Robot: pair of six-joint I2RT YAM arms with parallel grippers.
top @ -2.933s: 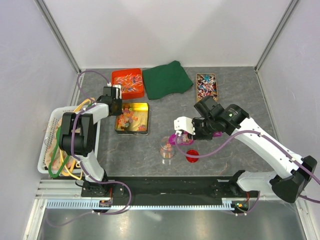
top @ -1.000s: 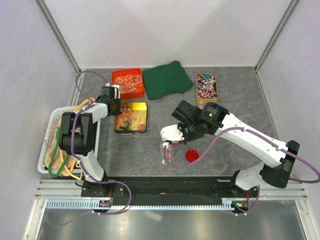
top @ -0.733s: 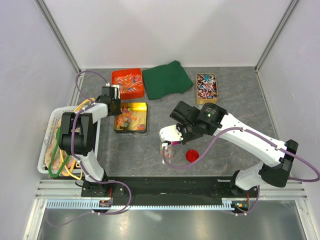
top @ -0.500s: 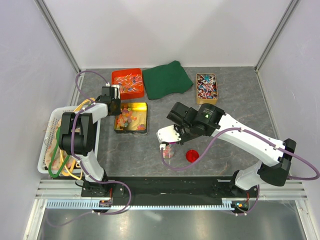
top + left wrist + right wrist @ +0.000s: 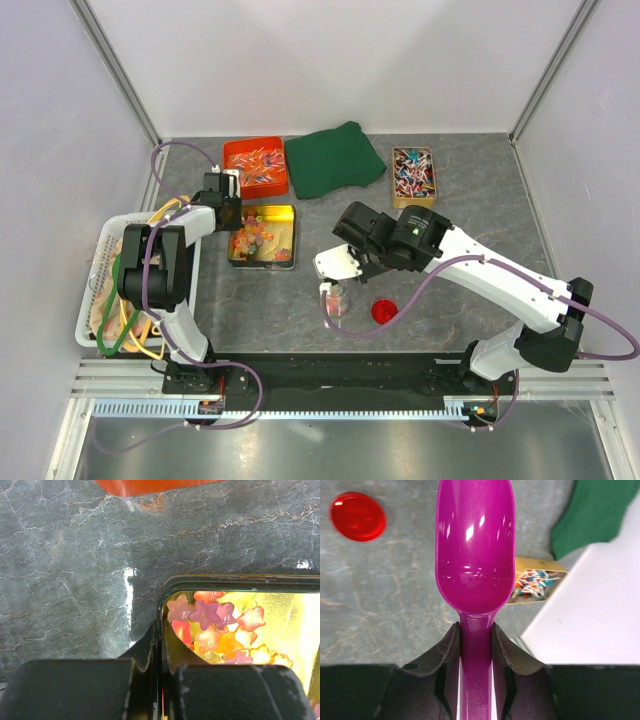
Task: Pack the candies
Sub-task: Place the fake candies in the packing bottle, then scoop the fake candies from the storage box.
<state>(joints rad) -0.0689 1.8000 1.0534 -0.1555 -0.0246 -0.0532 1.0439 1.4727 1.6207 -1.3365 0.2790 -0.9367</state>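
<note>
The left tool (image 5: pixel 161 645) was clenched on the far-left corner wall of a gold tin (image 5: pixel 235 581), one finger inside and one outside. The candies (image 5: pixel 216 628), star-shaped pieces in pink, orange and yellow, lay heaped in that tin, which sat on the bench (image 5: pixel 300 290) just in front of an orange tray (image 5: pixel 255 165). The right tool (image 5: pixel 476 640) was grasping the handle of a purple spoon (image 5: pixel 475 550). From above, this tool hung over a small clear jar (image 5: pixel 336 302), with a red lid (image 5: pixel 384 311) lying flat just beside it.
</note>
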